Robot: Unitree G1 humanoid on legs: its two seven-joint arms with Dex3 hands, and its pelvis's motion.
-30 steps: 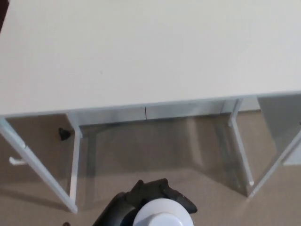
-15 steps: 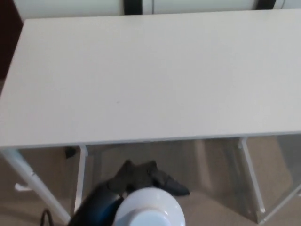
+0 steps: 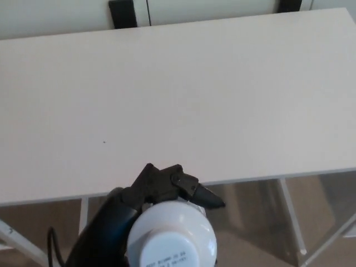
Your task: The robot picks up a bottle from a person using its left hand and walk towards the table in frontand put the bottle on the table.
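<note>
Gripping a white bottle (image 3: 172, 238) from the left, our left robot hand (image 3: 158, 188) is clamping its black fingers (image 3: 201, 194) around the bottle's far side. We are looking straight down on the bottle's round cap, which is bearing small print. The bottle is hanging at the near edge of the bare white desk (image 3: 178, 94), close to the middle. Beige floor (image 3: 250, 222) and a white desk leg (image 3: 290, 217) are showing beneath on the right.
</note>
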